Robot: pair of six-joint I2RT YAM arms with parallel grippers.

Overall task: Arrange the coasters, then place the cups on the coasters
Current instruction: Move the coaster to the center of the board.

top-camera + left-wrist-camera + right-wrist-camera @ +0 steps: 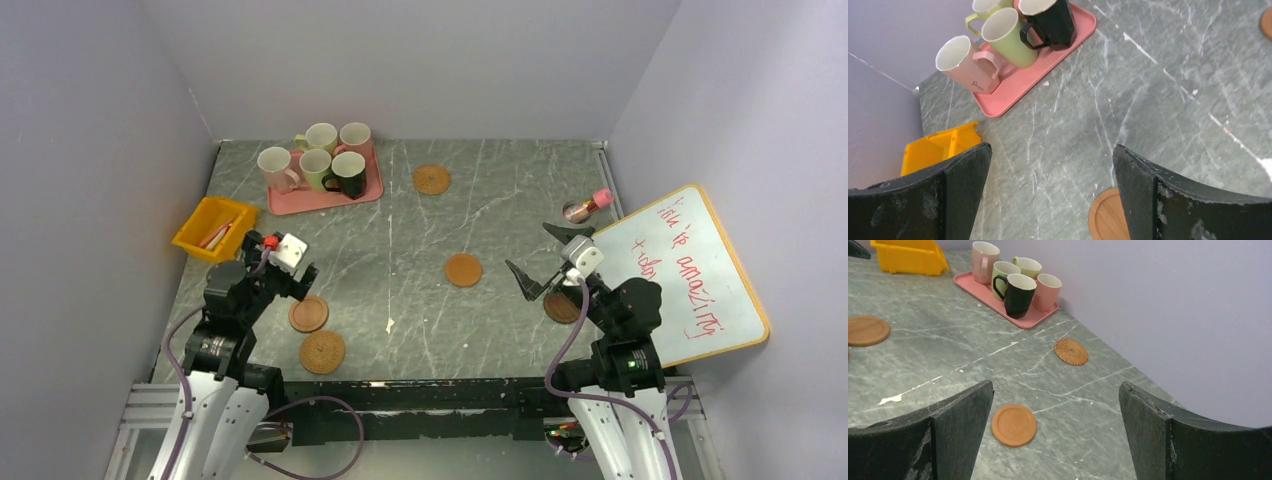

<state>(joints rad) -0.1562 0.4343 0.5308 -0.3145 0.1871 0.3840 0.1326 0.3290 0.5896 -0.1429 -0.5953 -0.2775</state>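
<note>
Round tan-brown coasters (463,270) lie scattered across the grey marble table (500,210); ceramic cups (316,167) crowd the pink tray (330,203). Left gripper (1052,149) and right gripper (1056,386) gape empty. Arranging seems unstarted; next, pinch one thin disc's edge.

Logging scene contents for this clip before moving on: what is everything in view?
coasters: five, tan to dark brown, scattered on the table, one half-hidden near right
mugs: five, two pink, two yellow-green, one black, on the tray
tray: one, pink, far left
bin: one, yellow, left edge
jar: one, clear with pink lid, far right
whiteboard: one, white with red writing, right edge
table: one, grey marble
left gripper: one, black, open, near left
right gripper: one, black, open, near right
</note>
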